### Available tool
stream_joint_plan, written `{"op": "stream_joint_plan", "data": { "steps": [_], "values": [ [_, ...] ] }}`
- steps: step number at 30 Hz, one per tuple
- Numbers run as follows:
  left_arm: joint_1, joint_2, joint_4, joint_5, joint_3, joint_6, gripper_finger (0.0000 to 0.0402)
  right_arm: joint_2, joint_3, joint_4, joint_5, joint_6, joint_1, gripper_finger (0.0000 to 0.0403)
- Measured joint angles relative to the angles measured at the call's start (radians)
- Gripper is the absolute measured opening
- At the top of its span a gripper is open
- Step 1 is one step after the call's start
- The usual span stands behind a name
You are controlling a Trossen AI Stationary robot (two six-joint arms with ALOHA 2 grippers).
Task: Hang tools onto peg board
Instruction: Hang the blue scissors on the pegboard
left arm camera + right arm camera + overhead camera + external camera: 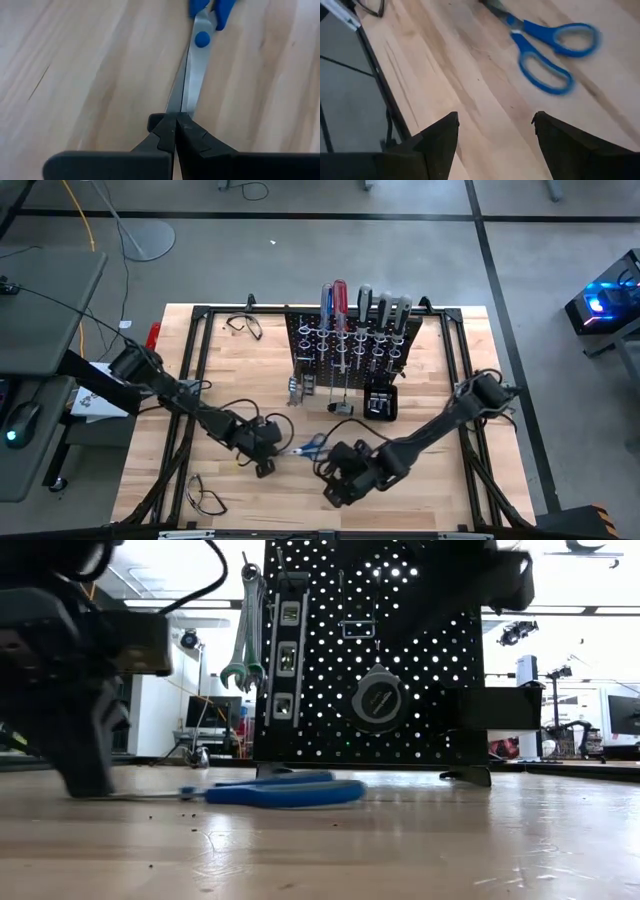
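Two arms reach into the lower middle of the high view, meeting near a pair of blue-handled scissors (312, 446) that lies flat on the wooden table (440, 370). The left gripper (264, 454) comes in from the left edge and sits low at the blade end; in the left wrist view its fingers (162, 134) are pressed together on the tips of the silver blades, with the blue pivot and handles running away toward the top of that frame. In the low view the scissors (285, 792) rest on the tabletop at centre, the blades pointing left toward the dark gripper mass there. The right gripper (345, 480) hovers just below and to the right of the scissors in the high view, its fingers spread wide apart and holding nothing; the right wrist view shows the two blue handle loops (555, 55) ahead of it in the upper right.

Above centre in the high view stands the black peg board (350, 345), with red, blue and grey-handled screwdrivers (340, 298) upright along its top row. Silver wrenches (245, 625) hang at its left edge in the low view. A small black box (381, 401) sits just below the board's right side, and safety glasses (205, 495) lie at lower left.
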Motion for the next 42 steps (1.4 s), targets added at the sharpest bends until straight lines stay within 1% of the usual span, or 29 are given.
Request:
{"op": "stream_joint_plan", "data": {
  "steps": [4, 8, 10, 12, 16, 20, 23, 29, 32, 36, 39, 42],
  "values": [
    [0.011, 0.052, 0.062, -0.003, 0.033, 0.041, 0.0000, 0.039, 0.000, 0.013, -0.009, 0.043, -0.024, 0.0252],
    [0.001, 0.093, 0.096, -0.010, 0.061, 0.073, 0.0000, 0.050, 0.000, -0.076, -0.002, 0.106, -0.050, 0.0252],
    [-0.010, 0.102, 0.096, -0.029, 0.066, 0.082, 0.0000, 0.050, 0.000, -0.117, 0.002, 0.103, -0.062, 0.0252],
    [-0.022, 0.106, 0.098, -0.048, 0.066, 0.082, 0.0000, 0.050, 0.000, -0.135, -0.019, 0.041, -0.072, 0.0252],
    [-0.026, 0.106, 0.104, -0.065, 0.066, 0.073, 0.0000, 0.065, 0.000, -0.125, -0.088, -0.224, -0.080, 0.0252],
    [-0.015, 0.114, 0.153, -0.048, 0.066, 0.073, 0.0000, 0.094, -0.001, -0.121, -0.095, -0.482, -0.085, 0.0252],
    [-0.015, 0.116, 0.154, -0.048, 0.071, 0.073, 0.0000, 0.106, 0.000, -0.116, -0.088, -0.609, -0.107, 0.0252],
    [-0.015, 0.121, 0.154, -0.047, 0.086, 0.077, 0.0000, 0.114, 0.000, -0.111, -0.105, -0.753, -0.160, 0.0252],
    [-0.016, 0.121, 0.159, -0.041, 0.086, 0.097, 0.0000, 0.114, 0.000, -0.095, -0.135, -0.826, -0.180, 0.0252],
    [-0.015, 0.121, 0.160, -0.042, 0.086, 0.123, 0.0000, 0.115, 0.000, -0.088, -0.202, -0.923, -0.194, 0.0252],
    [-0.015, 0.121, 0.160, -0.043, 0.086, 0.122, 0.0000, 0.125, 0.000, -0.078, -0.247, -0.958, -0.194, 0.0252],
    [-0.015, 0.121, 0.161, -0.045, 0.086, 0.122, 0.0000, 0.147, 0.000, -0.060, -0.266, -0.979, -0.186, 0.0252]
  ]
}}
